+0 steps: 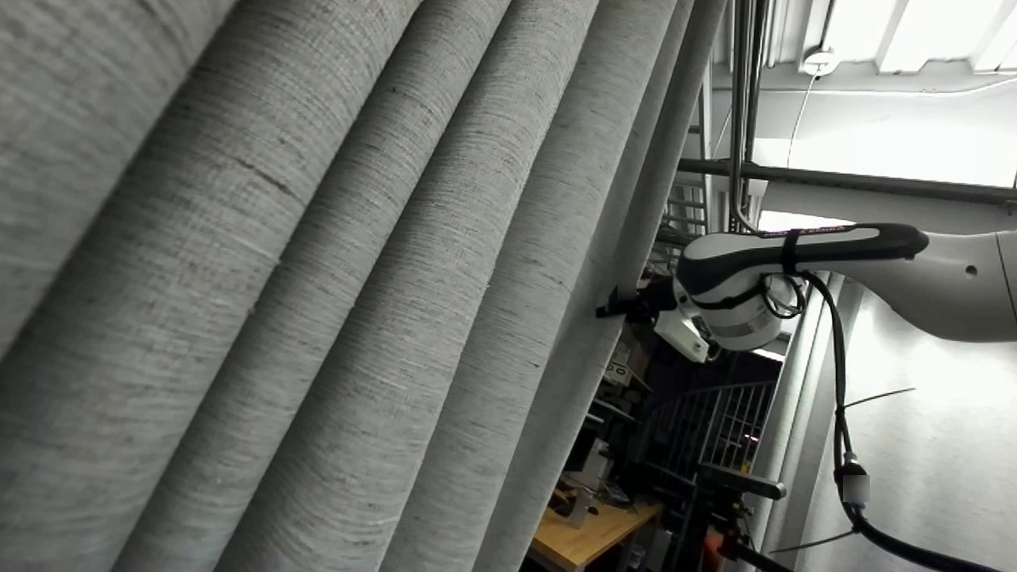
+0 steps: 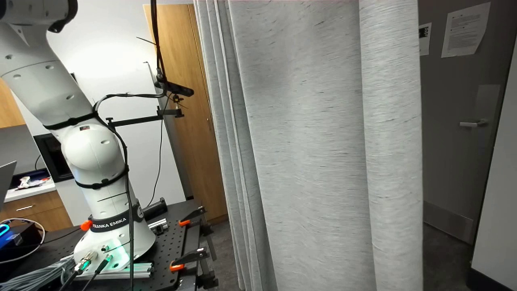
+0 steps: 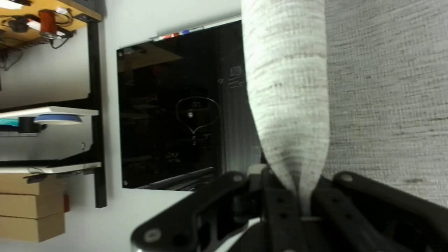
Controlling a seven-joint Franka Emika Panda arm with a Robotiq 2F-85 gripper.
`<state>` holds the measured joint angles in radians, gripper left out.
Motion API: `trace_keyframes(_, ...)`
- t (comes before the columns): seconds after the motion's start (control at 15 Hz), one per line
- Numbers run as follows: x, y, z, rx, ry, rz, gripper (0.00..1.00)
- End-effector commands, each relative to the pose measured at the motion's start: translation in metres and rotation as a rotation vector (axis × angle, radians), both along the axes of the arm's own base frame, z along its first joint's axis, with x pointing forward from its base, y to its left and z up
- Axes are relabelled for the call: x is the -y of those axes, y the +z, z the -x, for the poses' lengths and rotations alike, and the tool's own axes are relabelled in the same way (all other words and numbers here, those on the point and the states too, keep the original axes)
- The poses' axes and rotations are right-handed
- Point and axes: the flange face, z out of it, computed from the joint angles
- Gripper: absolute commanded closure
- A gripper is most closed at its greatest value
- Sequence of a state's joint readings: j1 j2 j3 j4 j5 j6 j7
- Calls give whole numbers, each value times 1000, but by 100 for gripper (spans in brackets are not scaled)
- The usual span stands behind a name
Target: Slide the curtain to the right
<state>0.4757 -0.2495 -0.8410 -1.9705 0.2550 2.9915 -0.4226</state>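
In the wrist view, the gripper (image 3: 303, 204) stands narrow, its two sides drawn together on a pinched fold of the curtain (image 3: 290, 91). The fold tapers to a thin strip where it enters the grip and broadens toward 12 o'clock. Beside it, the flat weave fills the picture from 1 to 3 o'clock of the gripper. A black board (image 3: 175, 112) hangs at 10 o'clock, with shelves (image 3: 70, 110) farther out and boxes (image 3: 21, 208) stacked at 9 o'clock.

In an exterior view, the arm (image 1: 842, 253) reaches in from 3 o'clock, and the gripper meets the curtain at its outermost fold, by the edge. The long folds slant from 1 to 7 o'clock and spread over the whole 9 o'clock side of the gripper. A desk (image 1: 592, 540) shows at 6 o'clock, past the edge.

In an exterior view, the curtain (image 2: 307, 141) runs from 12 to 6 o'clock, bunched tighter on its 9 o'clock side. The arm stands at 9 o'clock on the tabletop (image 2: 165, 242); a door (image 2: 452, 153) shows at 3 o'clock.
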Motion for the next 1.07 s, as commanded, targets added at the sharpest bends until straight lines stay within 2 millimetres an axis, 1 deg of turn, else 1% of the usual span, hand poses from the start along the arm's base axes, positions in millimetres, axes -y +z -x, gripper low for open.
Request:
trace_keyframes(0.0, 66, -34, 9, -82, -146, -32, 100)
trace_keyframes(0.07, 78, -32, 15, -76, -170, -40, 100)
trace_keyframes(0.33, 124, -49, 42, -94, -274, -82, 100)
trace_keyframes(0.53, 151, -44, 64, -67, -334, -99, 100)
trace_keyframes(0.67, 170, -49, 81, -68, -374, -119, 100)
trace_keyframes(0.87, 194, -44, 106, -46, -426, -124, 100)
trace_keyframes(1.0, 209, -44, 124, -40, -461, -132, 100)
